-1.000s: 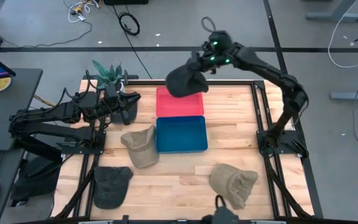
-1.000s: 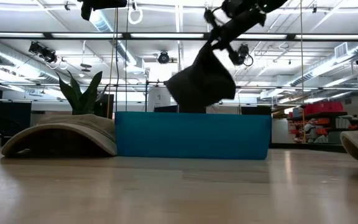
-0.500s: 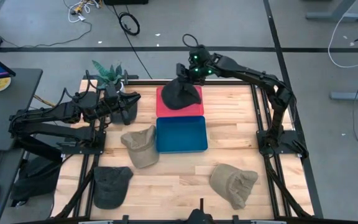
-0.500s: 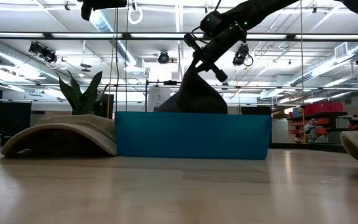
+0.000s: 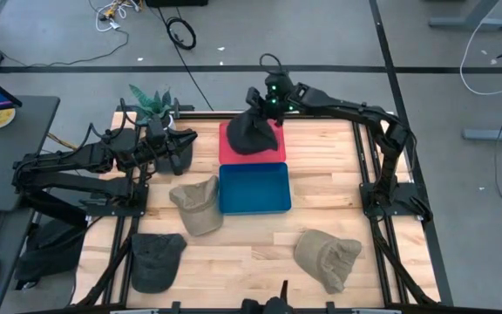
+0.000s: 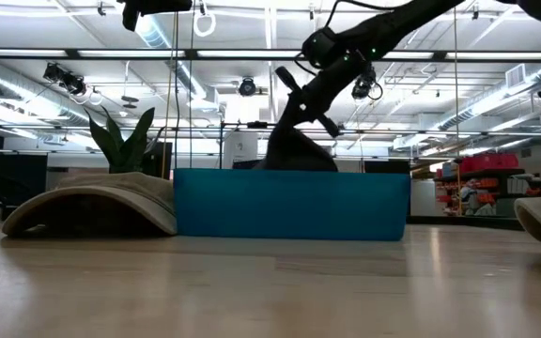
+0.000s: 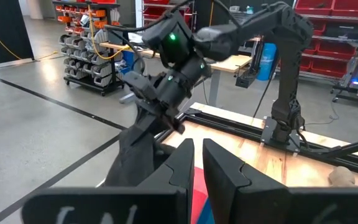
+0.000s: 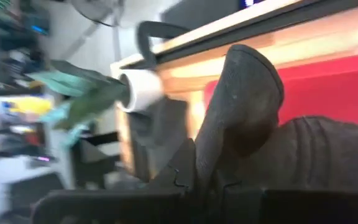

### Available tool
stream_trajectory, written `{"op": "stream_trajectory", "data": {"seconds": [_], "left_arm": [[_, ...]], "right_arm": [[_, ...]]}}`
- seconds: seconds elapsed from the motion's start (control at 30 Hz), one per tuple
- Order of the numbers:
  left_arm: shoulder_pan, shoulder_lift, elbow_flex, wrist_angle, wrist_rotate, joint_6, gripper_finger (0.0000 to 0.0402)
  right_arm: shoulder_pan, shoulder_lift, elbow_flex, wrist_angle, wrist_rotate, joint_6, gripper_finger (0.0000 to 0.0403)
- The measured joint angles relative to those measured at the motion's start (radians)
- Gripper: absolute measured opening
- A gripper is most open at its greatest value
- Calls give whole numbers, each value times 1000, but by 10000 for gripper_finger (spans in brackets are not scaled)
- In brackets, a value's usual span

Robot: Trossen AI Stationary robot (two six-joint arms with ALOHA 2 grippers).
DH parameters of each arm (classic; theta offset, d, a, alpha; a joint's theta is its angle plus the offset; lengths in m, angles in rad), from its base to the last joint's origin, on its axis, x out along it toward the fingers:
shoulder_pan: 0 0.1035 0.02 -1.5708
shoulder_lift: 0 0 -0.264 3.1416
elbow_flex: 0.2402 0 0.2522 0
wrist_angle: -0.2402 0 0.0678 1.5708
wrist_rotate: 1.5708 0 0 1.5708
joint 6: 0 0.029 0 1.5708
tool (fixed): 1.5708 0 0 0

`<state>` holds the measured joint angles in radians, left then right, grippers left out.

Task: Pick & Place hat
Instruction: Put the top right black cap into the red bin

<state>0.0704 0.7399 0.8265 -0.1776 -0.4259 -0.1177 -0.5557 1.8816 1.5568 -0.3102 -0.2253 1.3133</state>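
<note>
Right claw (image 5: 262,112) is clenched on a fold of the dark hat (image 5: 253,133), which hangs right under it and sits down in the red tray (image 5: 273,150). Pick looks done, place nearly: release + retreat left. Blue tray (image 5: 254,188) is just in front of the red one. Three more hats lie further out, untouched. Left claw (image 5: 184,139) waits well off to the side, fingers near-closed on nothing.

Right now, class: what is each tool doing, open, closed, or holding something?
Right tool: closed on the dark hat, over the red tray.
Left tool: nearly closed, empty, beside the plant.
</note>
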Motion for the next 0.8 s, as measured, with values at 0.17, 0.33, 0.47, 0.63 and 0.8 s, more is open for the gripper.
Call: {"op": "stream_trajectory", "data": {"seconds": [0.17, 0.33, 0.47, 0.63, 0.8], "left_arm": [[0, 0, 0, 0, 0, 0, 39], [0, 0, 0, -1, 0, 1, 39], [0, 0, 0, -10, 0, 2, 39], [0, 0, 0, -14, 0, 2, 39], [0, 0, 0, -14, 0, -1, 39]], "right_arm": [[18, 0, -88, 132, 4, 113, 6], [27, 0, -141, 130, 34, 122, 6], [26, 0, -157, 127, 61, 79, 7], [6, -1, -161, 29, 61, -3, 22], [-13, -1, -162, -46, 47, -88, 65]]}}
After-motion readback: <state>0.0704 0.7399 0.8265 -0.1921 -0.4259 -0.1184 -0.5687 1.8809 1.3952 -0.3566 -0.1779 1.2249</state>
